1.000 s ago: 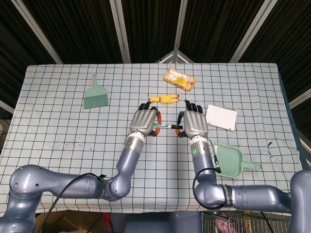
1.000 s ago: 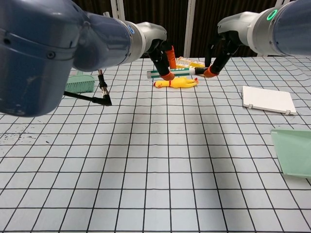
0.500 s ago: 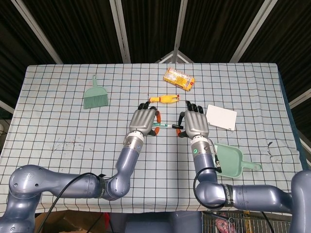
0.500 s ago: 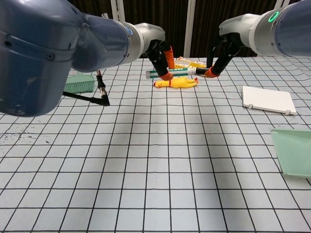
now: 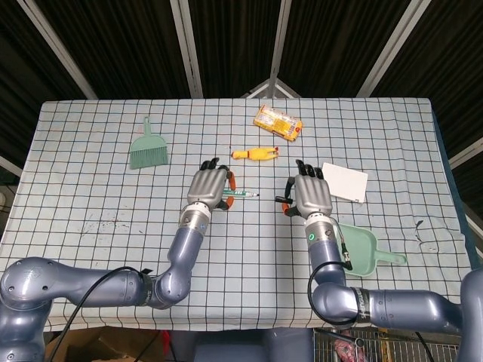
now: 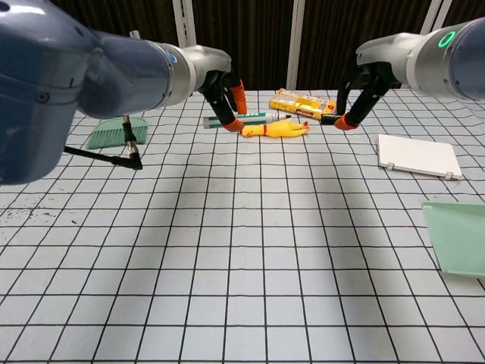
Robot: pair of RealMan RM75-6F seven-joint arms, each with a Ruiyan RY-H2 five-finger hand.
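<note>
My left hand (image 5: 207, 187) (image 6: 216, 83) grips a green-and-white marker (image 5: 238, 194) (image 6: 254, 119) above the checked tablecloth, with the marker's bare tip pointing right. My right hand (image 5: 311, 197) (image 6: 362, 85) hovers a short way to the right, apart from the marker. It pinches a small dark cap (image 5: 281, 200) (image 6: 328, 118) at its orange fingertips. A yellow rubber chicken (image 5: 255, 154) (image 6: 277, 130) lies on the cloth just beyond the two hands.
A yellow snack packet (image 5: 278, 122) (image 6: 303, 102) lies at the back. A green hand brush (image 5: 147, 148) (image 6: 106, 133) is at the far left. A white pad (image 5: 344, 182) (image 6: 419, 155) and a green dustpan (image 5: 359, 249) (image 6: 458, 239) lie on the right.
The hands have drawn apart: the left moved left with the marker body, the right moved right with the cap. The marker's right end now shows no cap.
</note>
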